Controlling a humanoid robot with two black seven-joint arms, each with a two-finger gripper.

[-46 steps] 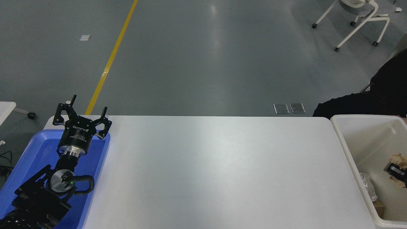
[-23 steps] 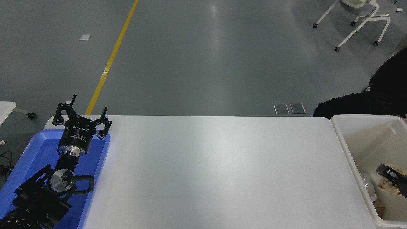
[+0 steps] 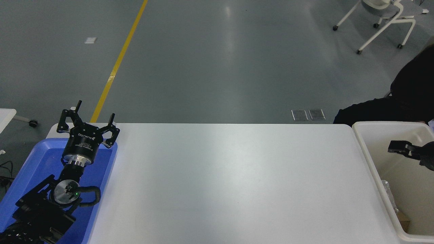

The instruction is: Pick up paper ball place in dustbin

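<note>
My right gripper is reaching in from the right edge of the head view, hovering over the inside of the large cream-white rectangular plastic dustbin that is sitting at the right end of the white surface. Only one dark fingertip and a bit of the black body behind it are showing, so I cannot tell whether these jaws are spread or pressed together; nothing is showing at that fingertip. I am not seeing the tan paper ball anywhere in this view: the visible part of the bin's floor is showing only a crumpled piece of clear plastic lying against the near-left wall and a small brown scrap in the near corner, and the rest of the bin is running off the picture's edge. My left gripper is resting at the lower left, its arm lying over the shallow blue plastic tray, and its jaws are standing spread wide and holding nothing, the fingertips pointing away toward the far edge of the surface. Beyond the bin's far rim, a person in dark clothing is sitting at the upper right, partly cut off by the frame.
</note>
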